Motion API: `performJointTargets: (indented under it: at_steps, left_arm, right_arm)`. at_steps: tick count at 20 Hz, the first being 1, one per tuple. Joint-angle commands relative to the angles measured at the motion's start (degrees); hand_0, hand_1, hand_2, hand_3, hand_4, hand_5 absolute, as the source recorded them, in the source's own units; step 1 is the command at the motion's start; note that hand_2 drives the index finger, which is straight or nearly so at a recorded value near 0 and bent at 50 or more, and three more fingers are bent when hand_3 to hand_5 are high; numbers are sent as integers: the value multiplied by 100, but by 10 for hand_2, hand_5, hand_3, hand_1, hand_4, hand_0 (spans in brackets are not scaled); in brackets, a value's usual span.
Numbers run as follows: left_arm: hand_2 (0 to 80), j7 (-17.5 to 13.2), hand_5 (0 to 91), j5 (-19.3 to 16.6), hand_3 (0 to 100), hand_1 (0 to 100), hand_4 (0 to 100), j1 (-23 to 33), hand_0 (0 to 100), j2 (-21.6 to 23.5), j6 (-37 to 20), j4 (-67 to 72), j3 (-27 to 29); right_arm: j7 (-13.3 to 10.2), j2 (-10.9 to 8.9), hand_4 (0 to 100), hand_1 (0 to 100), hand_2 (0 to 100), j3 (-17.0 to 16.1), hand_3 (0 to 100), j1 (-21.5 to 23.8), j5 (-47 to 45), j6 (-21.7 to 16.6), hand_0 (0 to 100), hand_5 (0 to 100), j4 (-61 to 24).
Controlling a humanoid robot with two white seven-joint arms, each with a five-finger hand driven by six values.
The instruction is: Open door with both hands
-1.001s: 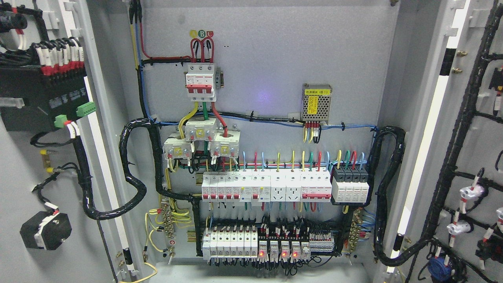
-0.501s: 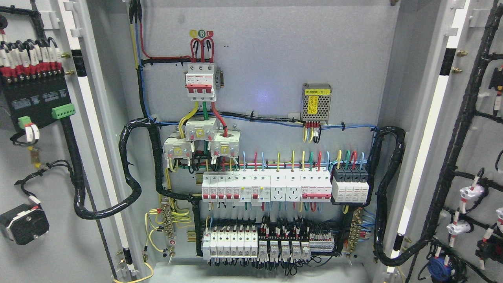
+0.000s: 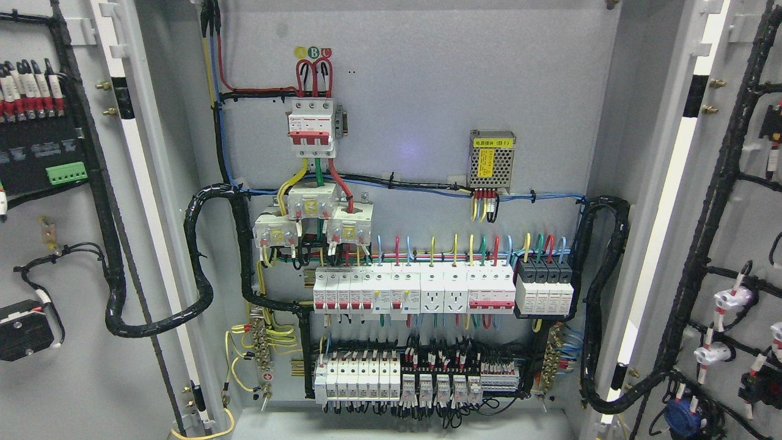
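Note:
Both doors of the grey electrical cabinet stand open, and I look straight into it. The left door [image 3: 73, 379] is swung wide at the picture's left, its inner face carrying a black terminal block [image 3: 36, 146] and a black wire loom [image 3: 153, 324]. The right door [image 3: 742, 214] stands open at the right edge with black cable bundles and white connectors on its inner face. Neither of my hands nor arms shows anywhere in the head view.
The cabinet back panel [image 3: 427, 91] holds a red and white main breaker [image 3: 312, 125], a metal power supply [image 3: 491, 159], rows of white breakers [image 3: 415, 290] and lower relays [image 3: 421, 385]. Black conduits loop down both inner sides.
The left door has swung further open: its terminal block, wire loom and black round part have slid toward the left edge. The red lights on the lower relays have gone out. The right door is unchanged.

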Motion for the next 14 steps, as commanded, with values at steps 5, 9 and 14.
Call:
performJointTargets:
  at_steps: [5,9,14]
  left_arm:
    - [0,-22,0,-16,0,0,0,-446,0,856,-5400,1679,107]
    - [0,-22,0,-16,0,0,0,-718,0,1005,-5400,2004,-200]
    - [0,-5,0,-7,0,0,0,-816,0,997,-5409,2005,-280]
  right_arm:
    - [-5,330,0,0,0,694,0,-26,172,-9,0,0,1873]
    - [-5,418,0,0,0,711,0,-35,172,-9,0,0,2085]
    - [-5,418,0,0,0,685,0,-52,172,-9,0,0,2111]
